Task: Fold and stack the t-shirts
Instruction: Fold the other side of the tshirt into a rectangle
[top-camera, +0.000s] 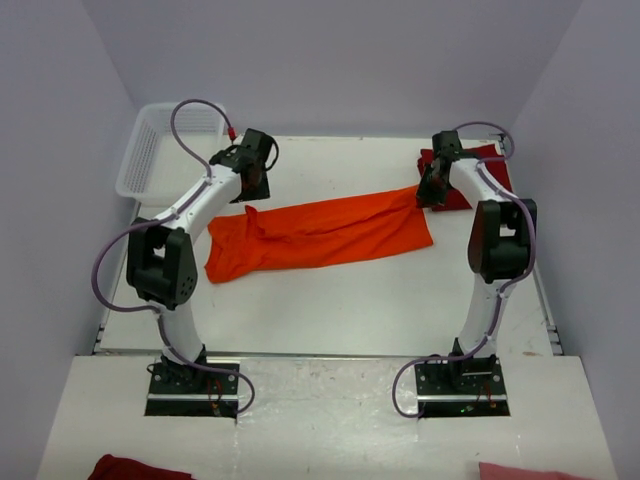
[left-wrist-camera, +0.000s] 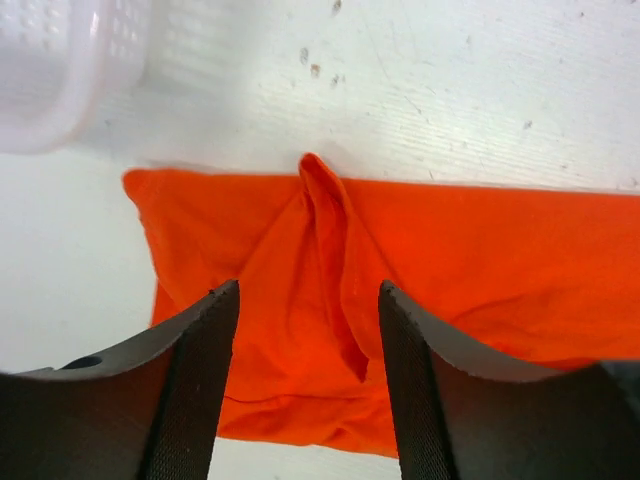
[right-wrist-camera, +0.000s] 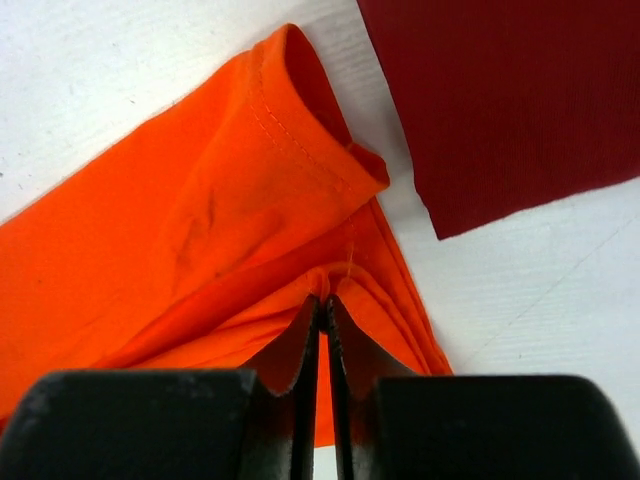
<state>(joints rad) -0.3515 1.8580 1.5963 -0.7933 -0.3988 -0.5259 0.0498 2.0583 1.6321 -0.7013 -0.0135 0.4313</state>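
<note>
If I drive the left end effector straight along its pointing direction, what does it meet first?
Most likely the orange t-shirt: the left end effector, open, points at a raised crease in it. How far above the cloth it sits is unclear.

You'll find the white lattice basket (top-camera: 140, 160) at the far left corner of the white table (top-camera: 330, 310). In your left wrist view its rounded corner shows blurred at upper left, with a few small dark specks (left-wrist-camera: 310, 62) on the tabletop nearby. Pale lavender walls (top-camera: 330, 60) enclose three sides
</note>
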